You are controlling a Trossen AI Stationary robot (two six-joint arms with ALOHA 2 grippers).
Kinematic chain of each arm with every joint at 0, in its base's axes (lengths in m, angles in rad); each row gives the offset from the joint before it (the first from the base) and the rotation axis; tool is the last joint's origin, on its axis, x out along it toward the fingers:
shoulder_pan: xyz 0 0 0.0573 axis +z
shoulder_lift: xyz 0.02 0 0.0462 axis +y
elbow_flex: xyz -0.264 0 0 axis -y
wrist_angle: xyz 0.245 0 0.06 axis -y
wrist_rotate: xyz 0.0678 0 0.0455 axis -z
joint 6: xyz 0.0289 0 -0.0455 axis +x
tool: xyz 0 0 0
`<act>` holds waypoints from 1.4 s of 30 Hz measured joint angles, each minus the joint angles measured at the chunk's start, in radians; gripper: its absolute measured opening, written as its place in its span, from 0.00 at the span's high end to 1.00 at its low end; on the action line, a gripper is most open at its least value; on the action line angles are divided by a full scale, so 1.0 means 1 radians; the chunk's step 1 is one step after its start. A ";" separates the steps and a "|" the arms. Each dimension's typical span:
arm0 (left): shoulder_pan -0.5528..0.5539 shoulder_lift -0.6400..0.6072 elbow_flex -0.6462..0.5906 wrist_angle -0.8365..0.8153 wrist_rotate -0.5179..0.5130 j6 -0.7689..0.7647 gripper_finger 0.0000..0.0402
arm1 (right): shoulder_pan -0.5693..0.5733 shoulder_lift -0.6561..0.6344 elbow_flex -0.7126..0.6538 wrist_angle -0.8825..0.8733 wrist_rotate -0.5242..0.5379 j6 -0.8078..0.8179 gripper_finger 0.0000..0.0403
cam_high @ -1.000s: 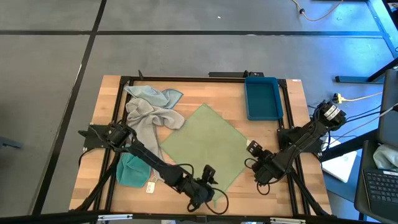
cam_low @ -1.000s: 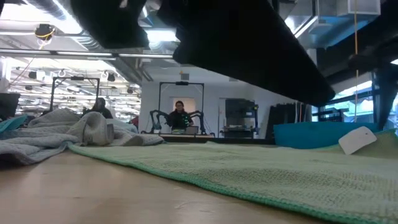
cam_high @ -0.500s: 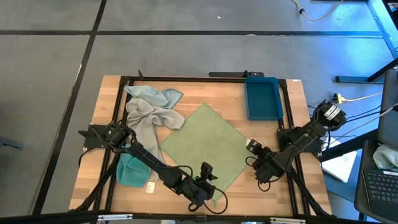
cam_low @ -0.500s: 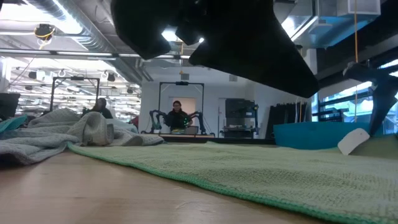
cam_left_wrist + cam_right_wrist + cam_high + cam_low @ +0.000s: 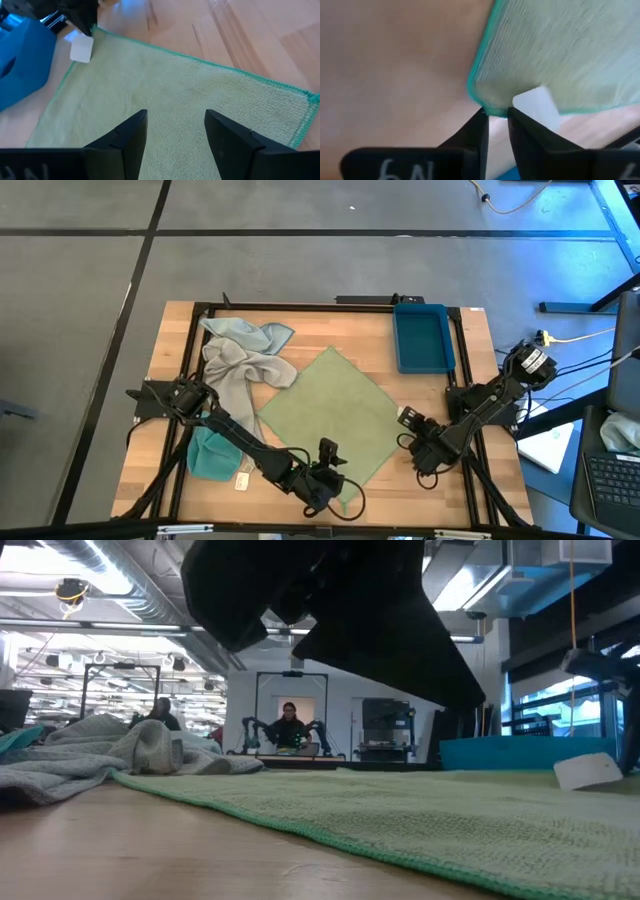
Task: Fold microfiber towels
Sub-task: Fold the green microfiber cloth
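A pale green microfiber towel [image 5: 330, 416] lies spread flat as a diamond in the middle of the wooden surface [image 5: 300, 325], one corner pointing at each arm. The right pincer [image 5: 412, 430] is at the towel's right corner, beside the small white tag [image 5: 536, 106]; in the right wrist view its two fingers are nearly pressed together with the teal-stitched corner hem at their tips, so it looks to be pinching that corner, though whether the cloth is truly caught between them cannot be told for certain. The left pincer [image 5: 330, 472] hovers over the near corner with its fingers [image 5: 127, 140] spread and nothing between them, the cloth lying flat underneath. Other towels wait at the far left: a crumpled grey towel [image 5: 240, 368] against a pale blue towel [image 5: 250, 333], and a teal towel [image 5: 210, 455] bunched near the left arm. A blue plastic tray [image 5: 422, 337] sits at the far right edge. The towel should handle as light, limp and slightly grippy: it will drape and sag from any held point, not keep a shape, and it may drag on the wood. The stitched corners are the sensible places to take hold, one per pincer, so an edge can be lifted and carried across evenly.
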 joint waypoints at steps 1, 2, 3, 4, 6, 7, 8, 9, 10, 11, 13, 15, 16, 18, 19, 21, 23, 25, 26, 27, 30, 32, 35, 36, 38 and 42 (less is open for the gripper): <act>-0.001 0.000 0.000 -0.001 -0.001 -0.007 0.52 | 0.000 0.000 -0.005 -0.019 0.000 0.007 0.82; -0.002 0.000 0.000 -0.001 -0.002 -0.015 0.52 | 0.000 0.000 -0.007 -0.039 0.000 0.025 0.82; -0.002 0.000 0.000 -0.002 -0.002 -0.021 0.52 | 0.000 0.000 -0.007 -0.058 0.003 0.046 0.82; -0.004 0.000 0.000 -0.002 -0.002 -0.024 0.52 | 0.000 0.000 -0.007 -0.078 0.013 0.074 0.82; -0.007 0.000 0.000 -0.005 -0.003 -0.032 0.52 | 0.002 0.000 -0.007 -0.082 0.010 0.080 0.82; -0.009 0.000 0.000 -0.010 -0.004 -0.039 0.52 | 0.005 0.000 -0.007 -0.078 -0.001 0.078 0.82; -0.009 0.000 0.000 -0.014 -0.004 -0.048 0.52 | 0.010 0.000 -0.007 -0.078 -0.016 0.076 0.82; -0.010 0.000 0.000 -0.020 -0.004 -0.061 0.52 | 0.015 0.000 -0.007 -0.078 -0.027 0.075 0.82; -0.013 0.000 0.000 -0.028 -0.004 -0.076 0.52 | 0.022 0.000 -0.007 -0.078 -0.032 0.072 0.82; -0.014 0.000 0.000 -0.035 -0.004 -0.090 0.52 | 0.030 0.000 -0.007 -0.079 -0.035 0.072 0.82; -0.018 0.000 0.000 -0.051 -0.004 -0.118 0.52 | 0.047 0.000 -0.007 -0.079 -0.035 0.071 0.82; -0.024 0.000 0.000 -0.062 -0.006 -0.148 0.52 | 0.064 0.000 -0.007 -0.079 -0.035 0.071 0.82; -0.027 0.000 0.000 -0.068 -0.015 -0.158 0.52 | 0.072 0.000 -0.005 -0.082 -0.034 0.073 0.82; -0.036 0.000 -0.001 -0.073 -0.037 -0.179 0.52 | 0.082 -0.001 0.002 -0.086 -0.031 0.077 0.82; -0.042 0.000 -0.001 -0.072 -0.044 -0.183 0.52 | 0.084 -0.001 0.009 -0.087 -0.031 0.078 0.82; -0.051 0.000 -0.001 -0.072 -0.060 -0.201 0.52 | 0.084 -0.004 0.024 -0.097 -0.030 0.084 0.79; -0.059 0.000 0.000 -0.072 -0.077 -0.219 0.52 | 0.084 -0.013 0.041 -0.110 -0.018 0.095 0.75; -0.065 0.000 0.000 -0.072 -0.096 -0.230 0.52 | 0.084 -0.023 0.067 -0.137 0.023 0.103 0.69; -0.066 0.000 0.000 -0.072 -0.106 -0.232 0.52 | 0.084 -0.028 0.081 -0.155 0.045 0.107 0.65; -0.066 0.000 -0.001 -0.072 -0.117 -0.232 0.52 | 0.084 -0.033 0.096 -0.170 0.059 0.112 0.62; -0.066 0.000 -0.001 -0.072 -0.140 -0.232 0.52 | 0.083 -0.045 0.121 -0.154 0.039 0.112 0.52; -0.064 0.000 0.000 -0.072 -0.152 -0.233 0.52 | 0.084 -0.045 0.110 -0.114 -0.016 0.077 0.49; -0.064 0.000 -0.001 -0.072 -0.159 -0.233 0.52 | 0.091 -0.045 0.056 -0.044 -0.053 -0.005 0.48; -0.064 0.000 0.000 -0.072 -0.159 -0.236 0.52 | 0.095 -0.045 0.037 -0.029 -0.050 -0.030 0.49; -0.067 0.000 -0.001 -0.072 -0.160 -0.255 0.52 | 0.103 -0.043 0.006 0.015 -0.022 -0.084 0.51; -0.076 0.000 0.000 -0.072 -0.167 -0.260 0.52 | 0.106 -0.043 -0.031 0.070 0.054 -0.194 0.59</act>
